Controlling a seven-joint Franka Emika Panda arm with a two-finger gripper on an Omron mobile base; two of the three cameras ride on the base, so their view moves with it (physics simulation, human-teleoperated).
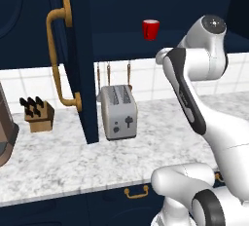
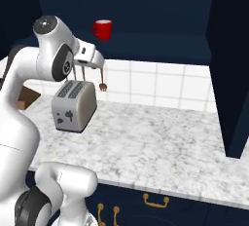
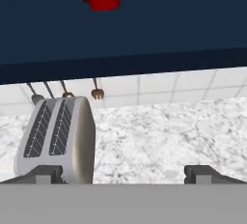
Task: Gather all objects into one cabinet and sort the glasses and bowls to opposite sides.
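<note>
Nearest the cameras, the white arm (image 1: 194, 103) rises from its base and bends forward over the marble tabletop (image 2: 160, 142), its wrist held level just below the shelf of the open wall cabinet (image 1: 121, 6). The claw (image 3: 123, 172) carries nothing: in the hand view its two dark fingertips (image 3: 46, 172) stand far apart near the lower corners, fully spread, with bare tabletop between them. Beyond the claw, on the tabletop against the tiled wall, stands a silver toaster (image 2: 74, 105), its slots running away from the wrist; utensils (image 2: 102, 84) hang on the wall behind it. To the left in the left base view, the cabinet door (image 1: 80, 59) is swung open, showing its curved brass handle (image 1: 58, 54), and a knife block (image 1: 38, 114) sits farther left on the tabletop. Farthest and highest is the red cup (image 1: 151, 29), upright on the cabinet shelf (image 2: 146, 45), its handle apparently turned to the left in the right base view. The governing relation: the cup lies above and ahead of the claw, slightly left of its centre line in the hand view, so the likely next move is a rise and a forward reach into the cabinet. No bowl is visible, so sorting appears to be at an early stage.
</note>
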